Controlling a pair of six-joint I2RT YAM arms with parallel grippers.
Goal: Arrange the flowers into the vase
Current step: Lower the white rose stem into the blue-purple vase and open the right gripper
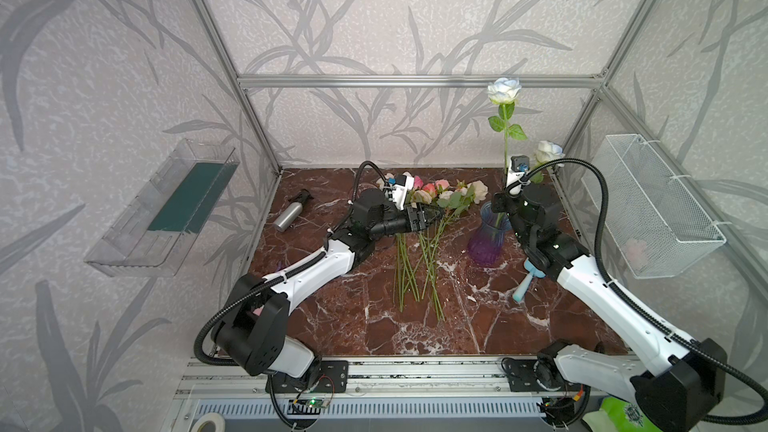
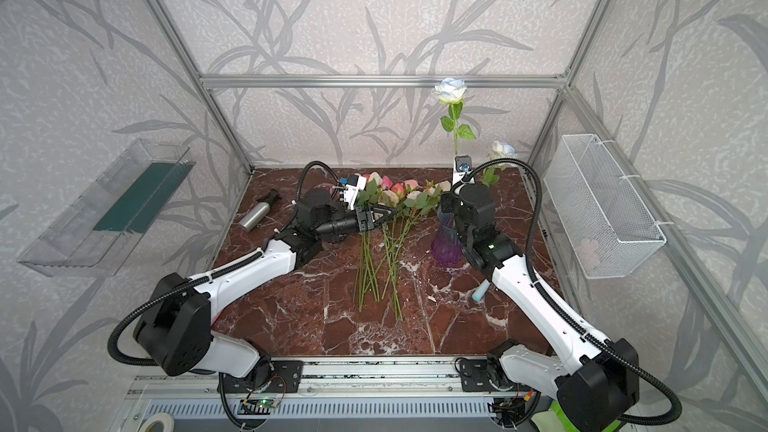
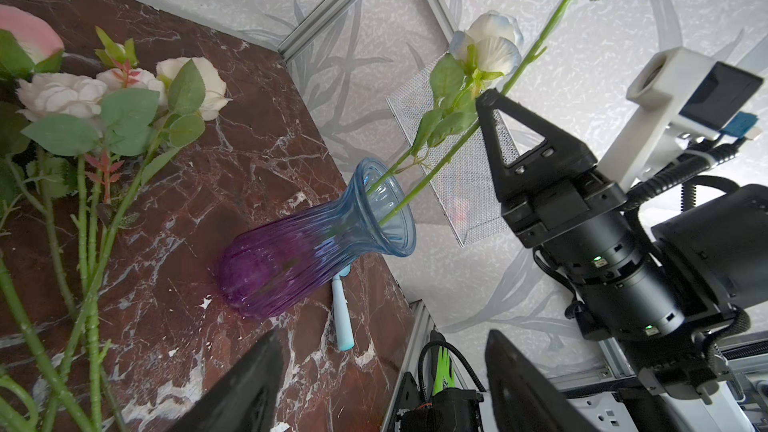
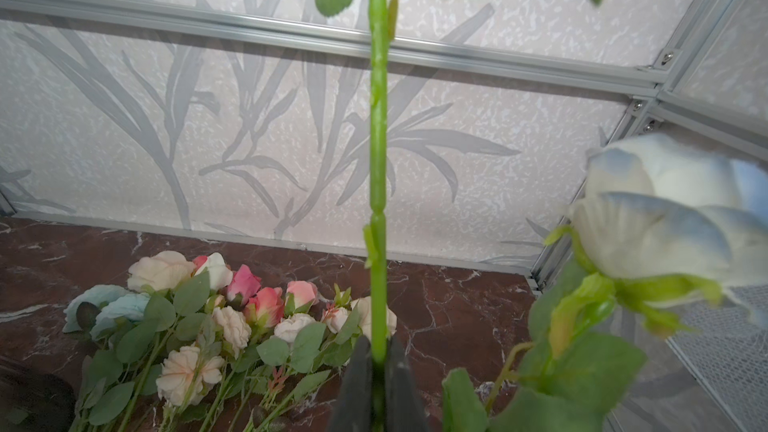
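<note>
Found right hand (image 4: 377, 369) clamped on rose stem (image 4: 378, 139), left hand (image 1: 436, 214) open and empty. Judged flowers (image 4: 232, 326) light, stiff-stemmed, slippery, heads crushable: grip bare mid-stem.

Left arm (image 1: 316, 268), right arm (image 1: 594, 301): white link shells, black joint housings. Black corrugated conduit (image 1: 602, 218) is looped along each, fastened by white ties. Right gripper (image 3: 487, 97): black triangular fingers, cut-out centres, two screws seen. White camera bracket (image 3: 648, 118) mounted at wrist; green lamps (image 3: 597, 259) lit.
</note>
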